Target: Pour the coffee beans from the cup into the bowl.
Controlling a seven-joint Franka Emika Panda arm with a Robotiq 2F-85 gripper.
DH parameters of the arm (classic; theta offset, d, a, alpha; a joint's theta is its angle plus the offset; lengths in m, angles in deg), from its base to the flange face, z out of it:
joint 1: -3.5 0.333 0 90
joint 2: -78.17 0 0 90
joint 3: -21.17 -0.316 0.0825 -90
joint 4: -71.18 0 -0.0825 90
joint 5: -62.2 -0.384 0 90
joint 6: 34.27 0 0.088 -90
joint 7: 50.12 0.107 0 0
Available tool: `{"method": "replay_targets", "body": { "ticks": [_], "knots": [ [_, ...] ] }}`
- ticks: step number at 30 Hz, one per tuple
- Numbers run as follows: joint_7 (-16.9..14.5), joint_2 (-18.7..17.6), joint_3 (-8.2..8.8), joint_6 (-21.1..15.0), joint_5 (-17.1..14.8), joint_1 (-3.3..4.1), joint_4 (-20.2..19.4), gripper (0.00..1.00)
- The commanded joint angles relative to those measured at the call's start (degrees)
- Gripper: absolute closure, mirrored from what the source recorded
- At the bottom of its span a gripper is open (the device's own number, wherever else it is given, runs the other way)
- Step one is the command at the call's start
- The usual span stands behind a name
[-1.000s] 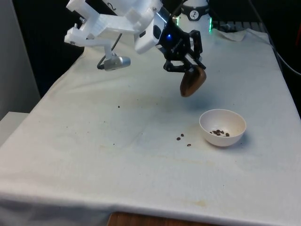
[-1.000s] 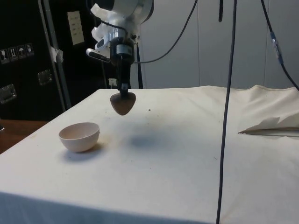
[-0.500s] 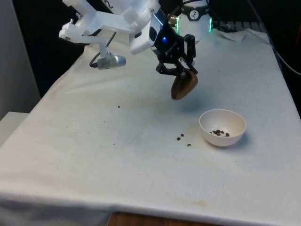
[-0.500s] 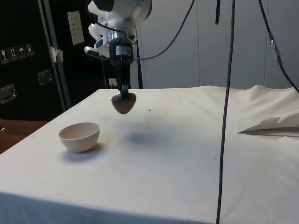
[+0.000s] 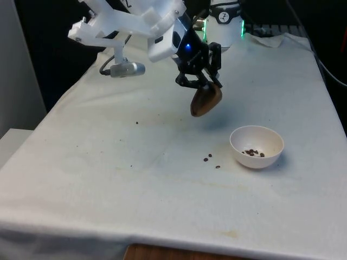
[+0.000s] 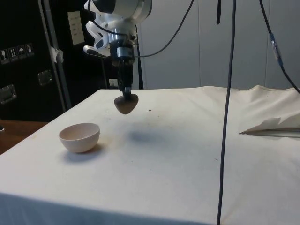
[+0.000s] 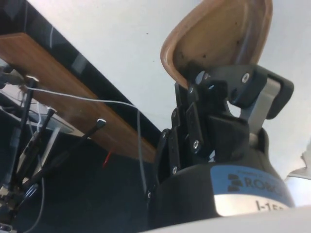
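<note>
Looking across the bench (image 5: 108,179) in the front view, you see the end effector (image 5: 201,85) clamped on the rim of the brown cup (image 5: 205,101), tipped, hanging left of and beyond the white bowl (image 5: 256,146), which holds a few coffee beans (image 5: 252,153); stray beans (image 5: 211,160) lie just left of it. In the side view, the cup (image 6: 126,104) hangs well above the cloth, so any leftover beans would miss the bowl (image 6: 79,137). In the wrist view, the grip takes only the cup's (image 7: 218,36) rim; it could slip.
</note>
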Motion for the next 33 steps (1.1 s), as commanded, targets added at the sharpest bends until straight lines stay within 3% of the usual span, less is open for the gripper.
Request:
{"method": "replay_targets", "body": {
  "ticks": [1, 2, 8, 9, 10, 17, 18, 19, 24, 25, 26, 27, 33],
  "knots": [
    [-0.06, 0.0, 0.0, -0.11, 0.34, 0.06, 0.0, 0.96],
    [0.0, 0.52, 0.29, -1.43, 1.49, 0.57, -0.63, 0.96],
    [-0.17, 0.92, 0.29, -2.23, 3.27, 0.74, -0.86, 0.96],
    [-0.4, 0.34, 0.0, -1.15, 2.75, 0.29, -0.17, 0.96],
    [-0.11, 0.92, 0.29, -2.35, 3.5, 0.8, -0.92, 0.96],
    [0.11, 1.32, 0.34, -3.21, 5.44, 0.97, -1.09, 0.96],
    [-0.29, 0.74, 0.0, -2.12, 4.98, 0.46, -0.4, 0.96],
    [0.17, 1.38, 0.34, -3.27, 5.73, 0.97, -1.09, 0.96],
    [-0.11, 2.06, 0.29, -3.9, 7.33, 1.15, -1.89, 0.96],
    [-0.17, 2.23, 0.29, -4.07, 7.68, 1.15, -2.06, 0.96],
    [-0.34, 1.6, 0.0, -2.58, 6.93, 0.63, -1.2, 0.96],
    [-0.23, 2.35, 0.29, -4.24, 7.96, 1.2, -2.29, 0.96],
    [-0.86, 2.98, 0.17, -5.61, 10.03, 1.38, -3.27, 0.96]
  ]
}}
